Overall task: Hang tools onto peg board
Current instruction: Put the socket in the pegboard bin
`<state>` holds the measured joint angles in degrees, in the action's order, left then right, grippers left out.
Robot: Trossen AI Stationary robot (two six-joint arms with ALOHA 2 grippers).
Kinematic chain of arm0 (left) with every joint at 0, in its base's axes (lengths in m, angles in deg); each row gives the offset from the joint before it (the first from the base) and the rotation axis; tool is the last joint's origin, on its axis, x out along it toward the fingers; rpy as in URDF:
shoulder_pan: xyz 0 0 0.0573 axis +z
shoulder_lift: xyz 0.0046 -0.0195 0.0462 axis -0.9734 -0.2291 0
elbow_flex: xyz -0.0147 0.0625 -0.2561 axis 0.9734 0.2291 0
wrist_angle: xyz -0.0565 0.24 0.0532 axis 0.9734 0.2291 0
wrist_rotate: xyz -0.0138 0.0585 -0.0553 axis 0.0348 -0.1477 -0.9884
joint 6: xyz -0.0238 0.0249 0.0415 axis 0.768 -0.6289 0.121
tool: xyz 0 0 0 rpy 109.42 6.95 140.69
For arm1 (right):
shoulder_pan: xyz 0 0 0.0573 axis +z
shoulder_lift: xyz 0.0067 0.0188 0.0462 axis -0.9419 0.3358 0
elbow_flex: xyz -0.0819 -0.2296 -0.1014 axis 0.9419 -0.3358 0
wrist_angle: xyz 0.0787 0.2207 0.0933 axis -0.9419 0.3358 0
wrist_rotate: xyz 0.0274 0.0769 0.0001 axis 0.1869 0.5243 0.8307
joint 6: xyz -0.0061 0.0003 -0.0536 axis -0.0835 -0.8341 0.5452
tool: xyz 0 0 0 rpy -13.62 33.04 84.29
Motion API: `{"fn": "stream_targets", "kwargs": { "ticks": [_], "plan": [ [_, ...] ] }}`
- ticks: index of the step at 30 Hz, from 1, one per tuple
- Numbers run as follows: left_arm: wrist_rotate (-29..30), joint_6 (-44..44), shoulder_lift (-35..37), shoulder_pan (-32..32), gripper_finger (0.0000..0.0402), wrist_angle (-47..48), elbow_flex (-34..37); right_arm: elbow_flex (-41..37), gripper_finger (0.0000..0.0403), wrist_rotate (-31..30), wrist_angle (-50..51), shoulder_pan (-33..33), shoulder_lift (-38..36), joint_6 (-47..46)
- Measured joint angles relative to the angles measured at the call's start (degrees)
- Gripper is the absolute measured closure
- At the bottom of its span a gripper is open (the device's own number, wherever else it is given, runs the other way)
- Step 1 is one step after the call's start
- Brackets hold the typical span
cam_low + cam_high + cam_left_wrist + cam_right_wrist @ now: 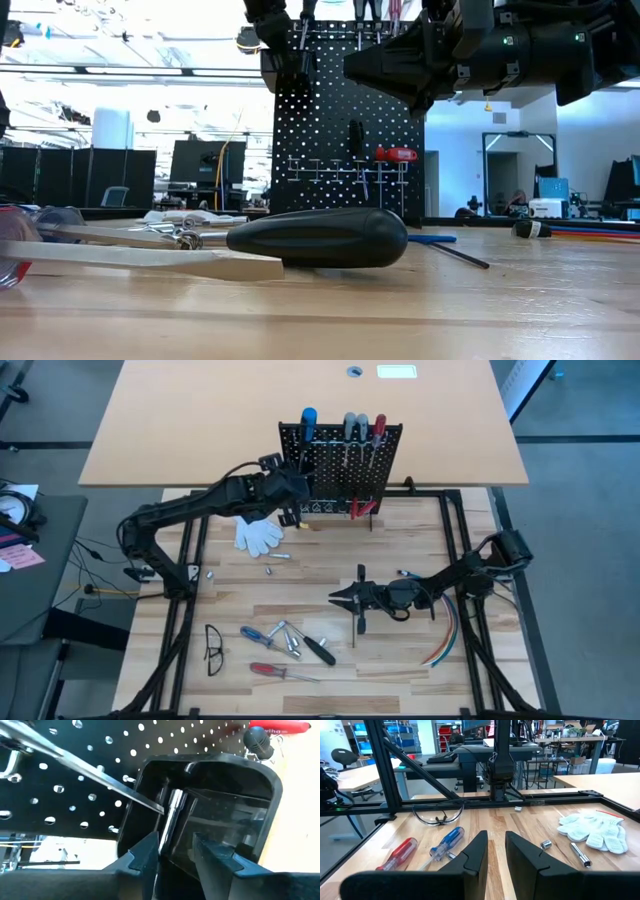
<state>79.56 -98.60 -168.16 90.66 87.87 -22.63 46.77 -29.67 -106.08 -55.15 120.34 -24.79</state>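
Observation:
The black peg board stands upright at the table's far side. Blue, grey and red-handled tools hang on it, with red-handled pliers lower down. My left gripper is open at the board's left end, over the black bin. A silver bit stands tilted in that bin, between the fingers. My right gripper hovers mid-table, level, slightly open and holding nothing. More tools lie near the front: blue, black and red screwdrivers and silver bits. My left gripper comes at the bin slanting down from the table's left. The silver bit's lower part stands right beside one finger. Whether that finger touches it, I cannot tell. The bit's far end is down inside the bin.
A white glove lies just near of my left gripper. Safety glasses lie at the front left and a bundle of coloured cables at the right. A thin silver shaft crosses in front of the board beside the bin.

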Motion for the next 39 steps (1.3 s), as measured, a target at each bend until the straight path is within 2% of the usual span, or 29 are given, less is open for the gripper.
{"fn": "stream_targets", "kwargs": {
  "ticks": [8, 15, 18, 22, 26, 28, 31, 34, 37, 39],
  "plan": [
    [0.15, 4.62, 4.94, -5.25, 0.0283, 2.87, 0.00, 0.00, 0.0326, -0.02, 0.42, 0.00, 0.00, 0.28],
    [0.30, 21.47, 10.27, -14.41, 0.0283, 16.73, 0.82, 0.00, 0.0326, -0.01, 0.44, 0.13, 0.00, 0.31],
    [0.27, 30.21, 13.00, -18.93, 0.0283, 21.14, 6.26, 0.00, 0.0326, -0.01, 0.41, 0.13, 0.00, 0.28],
    [0.43, 42.39, 17.70, -25.18, 0.0283, 18.67, 20.37, 0.00, 0.0326, 0.00, 0.41, 0.13, 0.00, 0.09],
    [2.29, 59.26, 21.16, -30.49, 0.0283, 8.46, 37.66, 0.00, 0.0326, -0.01, 0.43, 0.12, 0.00, 0.06],
    [2.78, 63.70, 21.74, -31.96, 0.0283, -0.30, 46.06, 0.00, 0.0326, 0.00, 0.42, 0.11, 0.00, 0.04],
    [2.82, 63.31, 21.21, -32.51, 0.0283, -17.71, 58.22, 0.00, 0.0326, -0.02, 0.42, -0.04, 0.00, 0.02],
    [2.77, 58.23, 19.45, -31.26, 0.0283, -37.90, 68.28, 0.00, 0.0326, -0.02, 0.44, -0.04, -0.01, -0.04],
    [2.12, 55.10, 17.82, -29.43, 0.0279, -51.87, 74.54, 0.00, 0.0326, -0.02, 0.35, -0.04, 0.00, -0.13],
    [-2.92, 52.14, 17.28, -28.00, 0.0270, -57.24, 76.83, 0.00, 0.0326, -0.02, 0.44, -0.04, 0.00, -0.13]
  ]
}}
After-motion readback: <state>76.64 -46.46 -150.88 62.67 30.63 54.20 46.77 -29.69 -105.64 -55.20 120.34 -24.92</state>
